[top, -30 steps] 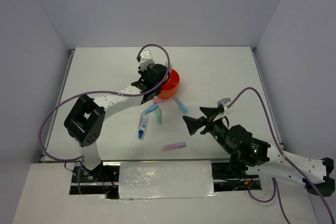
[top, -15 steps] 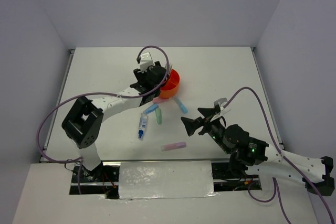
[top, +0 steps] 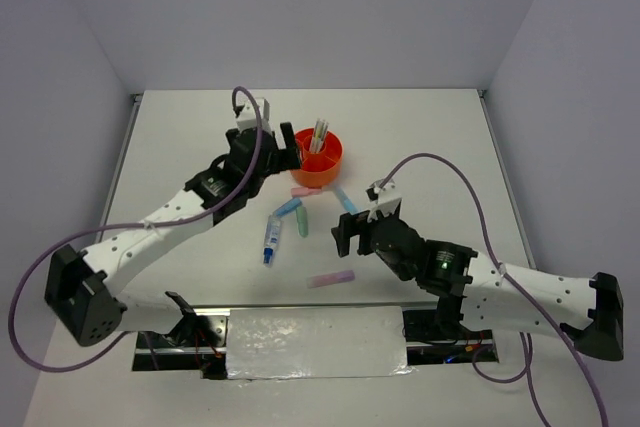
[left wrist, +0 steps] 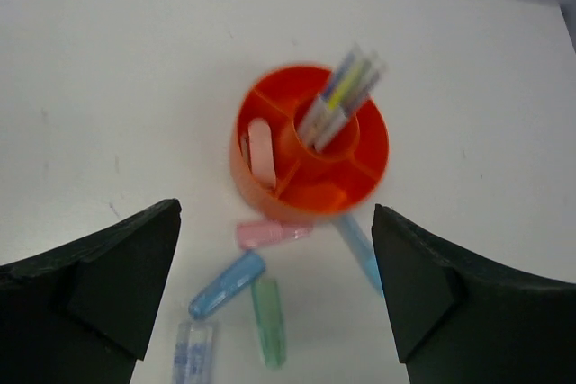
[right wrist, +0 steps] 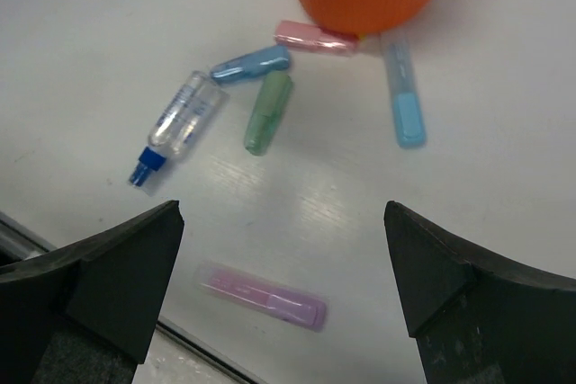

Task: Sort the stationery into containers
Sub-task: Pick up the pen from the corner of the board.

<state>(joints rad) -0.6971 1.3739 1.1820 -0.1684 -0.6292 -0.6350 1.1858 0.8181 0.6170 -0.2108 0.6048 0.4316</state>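
The round orange container holds several pens upright in its central cup and a pale pink eraser in an outer compartment. My left gripper hangs open and empty just left of it. Loose stationery lies in front of it: a pink highlighter against the container's wall, a blue one, a green one, a light blue one and a clear tube with a blue cap. My right gripper is open above a pink-purple highlighter.
The pink-purple highlighter lies close to the table's near edge. Purple cables loop off both arms. Grey walls stand around the white table.
My left gripper has opened and risen beside the orange container. The right arm has swung left and down over the loose highlighters.
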